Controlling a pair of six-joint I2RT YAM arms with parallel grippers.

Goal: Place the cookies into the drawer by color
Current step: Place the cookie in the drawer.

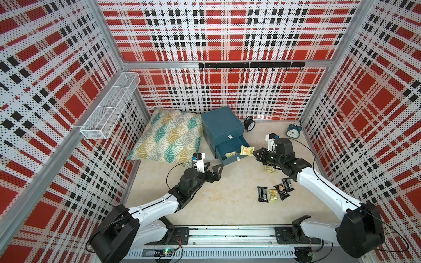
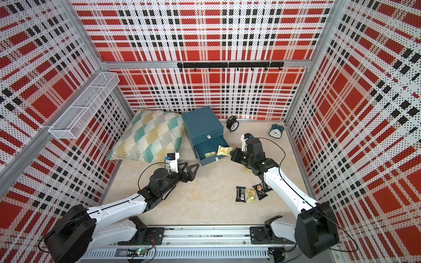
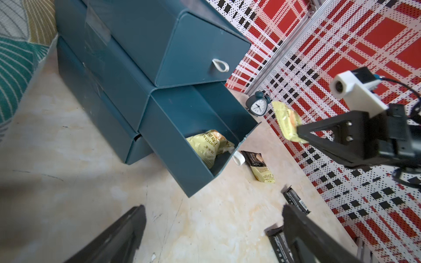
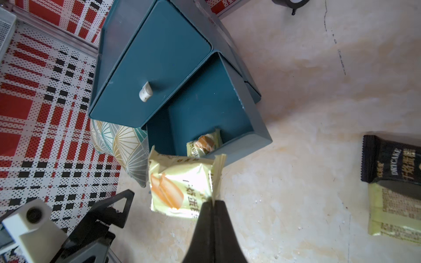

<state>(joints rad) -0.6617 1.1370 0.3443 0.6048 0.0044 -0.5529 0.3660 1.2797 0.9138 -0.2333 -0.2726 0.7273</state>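
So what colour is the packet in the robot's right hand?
Pale yellow-green with an orange picture. The packet shows best in the right wrist view.

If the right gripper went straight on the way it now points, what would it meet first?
Probably the open drawer: the right gripper, shut on a pale yellow-green cookie packet, points at its near rim; height over that rim is unclear.

Bright, even light, soft shadows. Top views bow at edges. Wrist views blur close up; packet [image 4: 182, 184] glares.
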